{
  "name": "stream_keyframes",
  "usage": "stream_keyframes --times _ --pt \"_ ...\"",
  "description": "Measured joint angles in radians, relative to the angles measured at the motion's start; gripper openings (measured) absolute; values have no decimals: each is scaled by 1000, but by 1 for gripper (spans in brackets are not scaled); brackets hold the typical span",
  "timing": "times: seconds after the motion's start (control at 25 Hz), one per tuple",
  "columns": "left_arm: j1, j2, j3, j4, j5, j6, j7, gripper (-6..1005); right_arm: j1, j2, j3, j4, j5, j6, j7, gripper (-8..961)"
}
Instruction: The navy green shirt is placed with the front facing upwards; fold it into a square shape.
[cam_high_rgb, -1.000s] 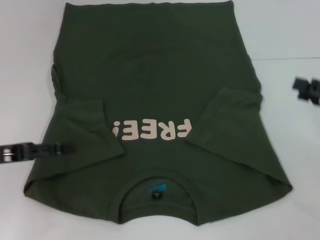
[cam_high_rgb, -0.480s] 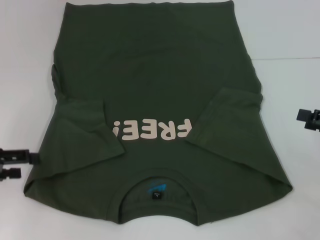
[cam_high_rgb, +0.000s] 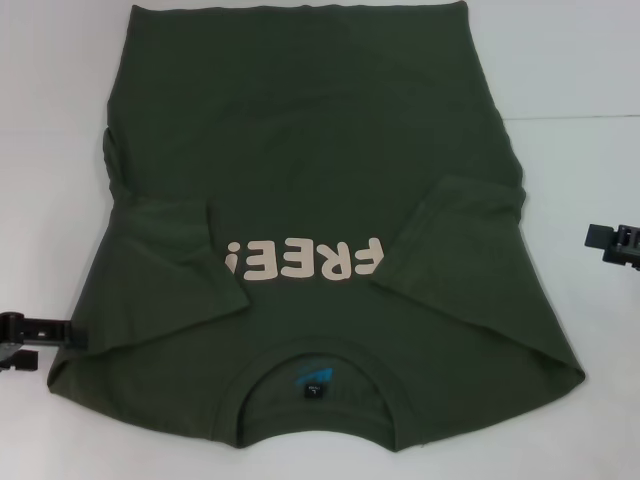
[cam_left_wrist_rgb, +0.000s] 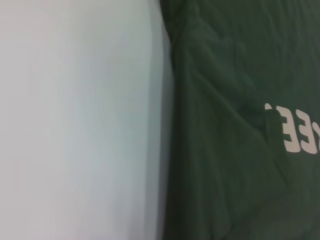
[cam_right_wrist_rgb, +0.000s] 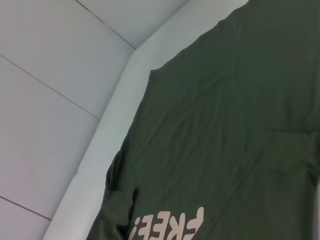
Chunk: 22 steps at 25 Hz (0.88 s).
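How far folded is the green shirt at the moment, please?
Partly: both sleeves of the shirt lie folded inward beside the lettering; the body lies spread flat.

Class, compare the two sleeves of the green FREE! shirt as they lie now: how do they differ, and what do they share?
The left sleeve covers the edge of the "!" in the cream lettering; the right sleeve covers part of the "F". The left gripper sits at the shirt's edge near the left sleeve; the right gripper is apart from the right sleeve. Both are folded inward over the navy green shirt.

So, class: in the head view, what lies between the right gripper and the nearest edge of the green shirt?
Nothing: only bare white table separates the right gripper from the navy green shirt, as the head view shows.
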Motion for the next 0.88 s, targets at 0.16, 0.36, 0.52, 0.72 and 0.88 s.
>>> stream_keyframes --times 0.16,0.36,0.52,0.72,0.88 --pt "-2 0 5 0 8 -4 2 877 2 0 -4 1 0 6 2 815" --pt "-2 -5 44 -1 15 -28 3 877 3 -1 -4 -2 0 10 4 815" --pt "-2 -11 62 -2 17 -44 3 876 3 -1 -4 -2 0 12 4 815" --pt "-4 -14 69 -5 18 -59 4 876 6 -1 -4 3 1 14 3 816" --pt "-4 -15 82 -8 18 -63 3 875 10 0 -5 5 1 21 2 816"
